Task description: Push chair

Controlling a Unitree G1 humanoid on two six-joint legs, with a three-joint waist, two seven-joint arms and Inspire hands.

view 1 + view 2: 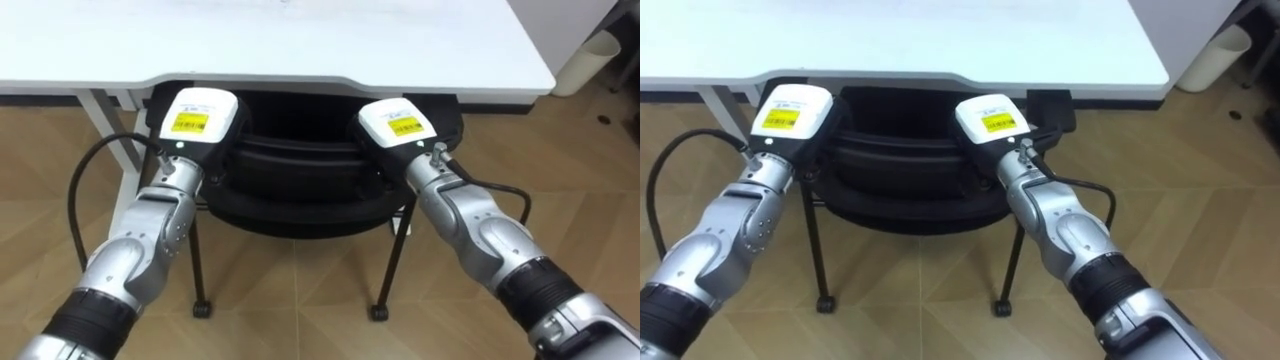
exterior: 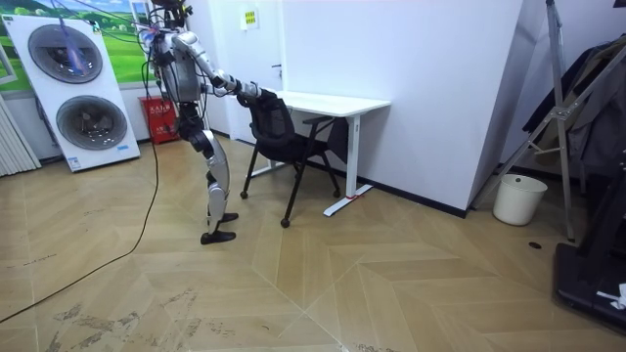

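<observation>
The chair (image 1: 300, 185) stands straight ahead, half under the desk (image 1: 300, 50), with the left hand (image 1: 200, 120) and right hand (image 1: 400, 125) level and equally near on its backrest, though with the fingers hidden I cannot tell if they grip.

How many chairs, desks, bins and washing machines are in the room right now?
Chair: 1
Desk: 1
Bin: 1
Washing machines: 2
Total: 5
</observation>
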